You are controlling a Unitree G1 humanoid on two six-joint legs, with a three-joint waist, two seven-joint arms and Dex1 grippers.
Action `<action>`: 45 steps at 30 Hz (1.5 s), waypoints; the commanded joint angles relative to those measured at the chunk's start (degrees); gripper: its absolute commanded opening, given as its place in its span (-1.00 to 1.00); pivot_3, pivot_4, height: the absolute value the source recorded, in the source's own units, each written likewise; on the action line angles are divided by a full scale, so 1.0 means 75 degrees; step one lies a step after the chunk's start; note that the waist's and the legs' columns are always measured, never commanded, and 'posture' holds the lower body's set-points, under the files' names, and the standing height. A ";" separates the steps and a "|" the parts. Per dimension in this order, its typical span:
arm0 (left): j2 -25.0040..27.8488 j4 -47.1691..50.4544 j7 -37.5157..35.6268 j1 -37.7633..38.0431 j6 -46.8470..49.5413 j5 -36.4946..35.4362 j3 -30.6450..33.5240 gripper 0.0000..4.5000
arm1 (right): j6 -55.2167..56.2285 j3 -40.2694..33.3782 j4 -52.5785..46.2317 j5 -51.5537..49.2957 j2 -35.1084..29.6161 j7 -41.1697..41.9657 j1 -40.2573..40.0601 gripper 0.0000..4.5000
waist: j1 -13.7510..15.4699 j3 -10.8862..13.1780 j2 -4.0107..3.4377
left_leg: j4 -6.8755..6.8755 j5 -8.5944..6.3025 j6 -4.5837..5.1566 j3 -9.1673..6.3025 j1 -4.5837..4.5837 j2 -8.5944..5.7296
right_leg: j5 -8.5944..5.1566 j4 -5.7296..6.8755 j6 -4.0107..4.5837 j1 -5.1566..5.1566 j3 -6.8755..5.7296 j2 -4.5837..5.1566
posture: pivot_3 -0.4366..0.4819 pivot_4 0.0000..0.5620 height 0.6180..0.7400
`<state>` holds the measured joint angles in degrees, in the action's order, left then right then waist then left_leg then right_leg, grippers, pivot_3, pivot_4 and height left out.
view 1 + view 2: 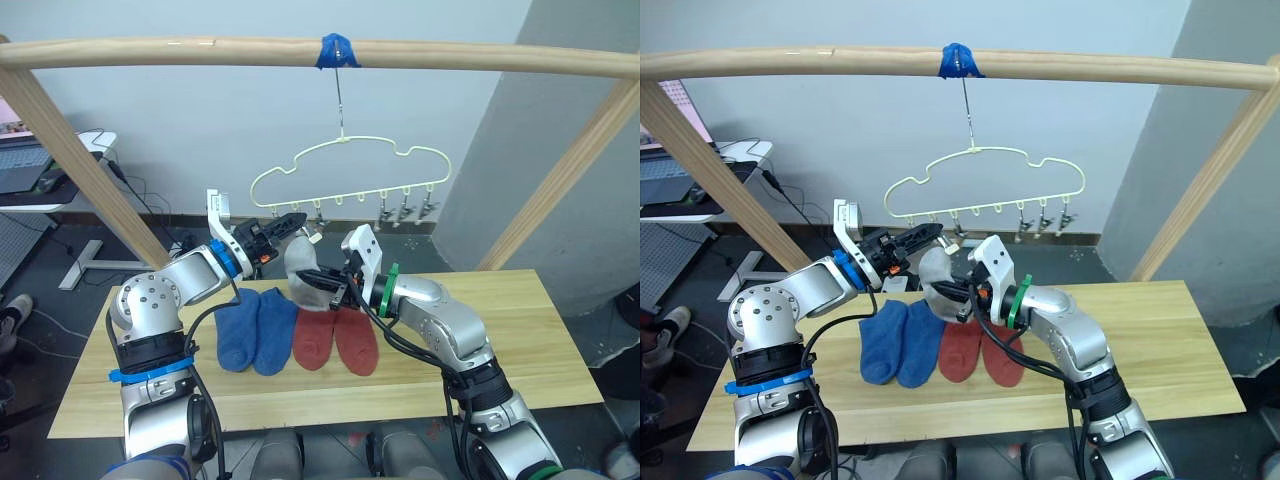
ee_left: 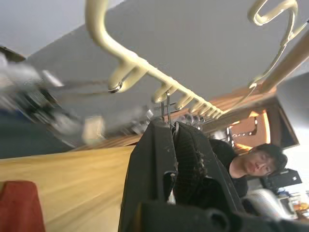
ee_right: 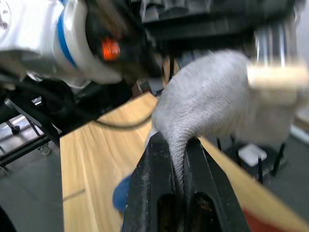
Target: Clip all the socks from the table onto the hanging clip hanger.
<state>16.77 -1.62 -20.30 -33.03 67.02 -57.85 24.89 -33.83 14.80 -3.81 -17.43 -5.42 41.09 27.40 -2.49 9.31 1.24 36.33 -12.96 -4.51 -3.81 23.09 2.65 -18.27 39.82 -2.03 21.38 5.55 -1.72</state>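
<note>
So the clip hanger (image 1: pixel 349 175) hangs by its hook from a wooden rail (image 1: pixel 150 52) at a wrap of blue tape (image 1: pixel 338 50), above the far edge of the table (image 1: pixel 500 340). Behind it there's a grey wall, plus a desk with a laptop (image 1: pixel 20 165) off to my left. The rail's slanted wooden legs (image 1: pixel 80 160) frame the table on both sides.

On the planks I've got two blue socks (image 1: pixel 255 328) side by side, and two red socks (image 1: pixel 336 340) right next to them, touching. A grey sock (image 1: pixel 302 268) is up in the air between my two grippers, just under the hanger's left clips.

My right gripper (image 3: pixel 177 166) is clamped shut on the grey sock's edge; the wrist camera shows the knit pinched between the fingers. My left gripper (image 1: pixel 290 222) reaches up to the hanger's lower wire, and its wrist view shows the fingers closed together around a thin metal clip (image 2: pixel 167 107). That same view catches a person (image 2: pixel 251 162) sitting beyond the table.

Three metal clips (image 1: pixel 405 212) hang free on the hanger's right side.
</note>
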 commanded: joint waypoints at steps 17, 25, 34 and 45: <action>0.0175 0.0700 0.0194 0.0163 -0.0041 -0.0571 -0.0100 -1.00 | 0.0167 -0.0318 0.0111 -0.0259 0.0066 -0.0163 0.0318 -0.98 | 0.0100 0.0000 0.0000 | -0.0020 0.0000 -0.0002 0.0003 0.0021 -0.0002 | 0.0011 -0.0028 0.0020 0.0016 -0.0002 0.0007 | 0.06 -0.53 1.00; 0.0357 0.0811 -0.0234 0.0135 -0.0509 -0.0305 -0.0411 -0.84 | 0.0237 -0.0350 0.0293 -0.0143 0.0063 -0.0278 0.0405 -1.00 | 0.0098 0.0001 -0.0001 | -0.0031 0.0000 -0.0002 0.0004 0.0023 -0.0001 | 0.0012 -0.0045 0.0021 0.0017 -0.0002 0.0007 | 0.04 -0.52 1.00; 0.0525 0.0764 -0.0337 0.0200 -0.0615 -0.0342 -0.0452 0.28 | 0.0260 -0.0274 0.0346 -0.0165 0.0157 -0.0374 0.0434 -1.00 | 0.0095 0.0001 -0.0001 | -0.0034 0.0000 -0.0002 0.0004 0.0023 -0.0001 | 0.0012 -0.0049 0.0021 0.0018 -0.0002 0.0007 | 0.05 -0.52 1.00; 0.0936 0.1065 -0.0409 0.0582 -0.0799 -0.0124 -0.0483 1.00 | -0.0394 -0.0640 0.0736 -0.0802 0.0996 -0.0667 0.0548 -0.88 | 0.0092 0.0001 -0.0001 | -0.0035 0.0000 -0.0002 0.0003 0.0023 0.0000 | 0.0012 -0.0048 0.0021 0.0018 -0.0003 0.0007 | 0.07 -0.53 1.00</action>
<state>22.02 2.85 -22.06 -29.12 62.86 -59.60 21.56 -35.63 12.00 1.08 -20.73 0.37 37.02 30.25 -1.80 9.31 1.23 36.07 -12.96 -4.52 -3.79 23.27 2.67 -18.18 39.46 -1.87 21.52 5.53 -1.67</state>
